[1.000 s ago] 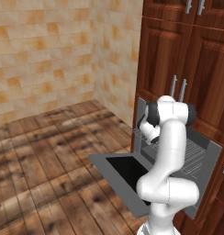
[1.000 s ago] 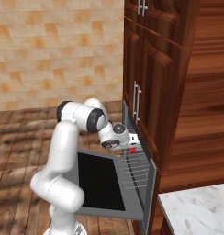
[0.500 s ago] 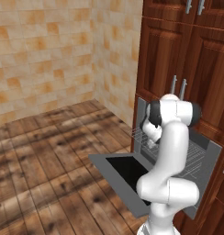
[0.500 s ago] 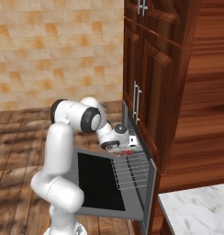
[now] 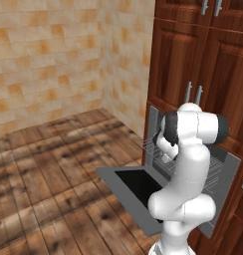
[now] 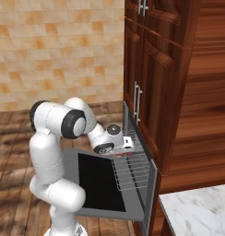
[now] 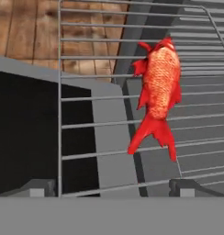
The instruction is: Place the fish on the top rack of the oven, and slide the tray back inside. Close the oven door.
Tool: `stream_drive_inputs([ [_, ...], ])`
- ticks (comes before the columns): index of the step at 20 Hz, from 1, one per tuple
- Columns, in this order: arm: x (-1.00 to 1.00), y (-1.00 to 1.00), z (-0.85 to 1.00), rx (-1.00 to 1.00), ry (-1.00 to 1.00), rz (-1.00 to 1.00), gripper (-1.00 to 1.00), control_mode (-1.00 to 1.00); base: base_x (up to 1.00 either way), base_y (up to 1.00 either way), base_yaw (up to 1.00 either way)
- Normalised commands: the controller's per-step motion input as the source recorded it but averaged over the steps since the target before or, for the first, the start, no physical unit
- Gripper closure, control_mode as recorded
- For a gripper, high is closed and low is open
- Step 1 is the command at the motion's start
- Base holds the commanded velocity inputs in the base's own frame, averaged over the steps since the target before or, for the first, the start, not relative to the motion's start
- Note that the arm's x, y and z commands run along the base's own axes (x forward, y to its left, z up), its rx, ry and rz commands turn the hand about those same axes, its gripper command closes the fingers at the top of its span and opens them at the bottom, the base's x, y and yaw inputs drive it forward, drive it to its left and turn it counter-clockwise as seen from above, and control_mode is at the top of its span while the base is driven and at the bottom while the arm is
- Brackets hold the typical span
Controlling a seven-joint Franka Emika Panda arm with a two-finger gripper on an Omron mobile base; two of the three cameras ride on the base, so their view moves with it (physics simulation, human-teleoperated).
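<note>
The fish (image 7: 159, 94) lies on the rack (image 7: 81, 124) right of centre in the hand view, tail toward the bottom edge, over the wires. The gripper (image 7: 111, 188) stands spread at the bottom edge, fingertips (image 7: 38, 187) clear of the fish on either side, holding nothing. The rack juts out over the lowered door (image 6: 98, 184). A hard shove inward could roll the fish off the wires; closing the door first would jam against the rack.

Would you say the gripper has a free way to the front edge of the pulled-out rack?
Probably yes: the gripper is open just above the rack, the fish lies off to one side, and nothing covers the front wire.
</note>
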Motion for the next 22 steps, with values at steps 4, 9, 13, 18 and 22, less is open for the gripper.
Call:
stream_drive_inputs([
  [4,-0.58,0.38,0.73,0.00,0.12,0.00,-1.00,-1.00,0.00,0.00,0.00],
  [9,-0.23,0.62,0.56,0.00,0.19,0.00,-1.00,-1.00,0.00,0.00,0.00],
  [13,0.02,0.32,0.80,0.08,0.29,0.00,-1.00,-1.00,0.00,0.00,0.00],
  [18,0.16,0.10,0.27,0.13,0.28,0.00,-1.00,-1.00,0.00,0.00,0.00],
  [22,0.24,0.17,-0.41,0.05,0.24,0.00,-1.00,-1.00,0.00,0.00,0.00],
])
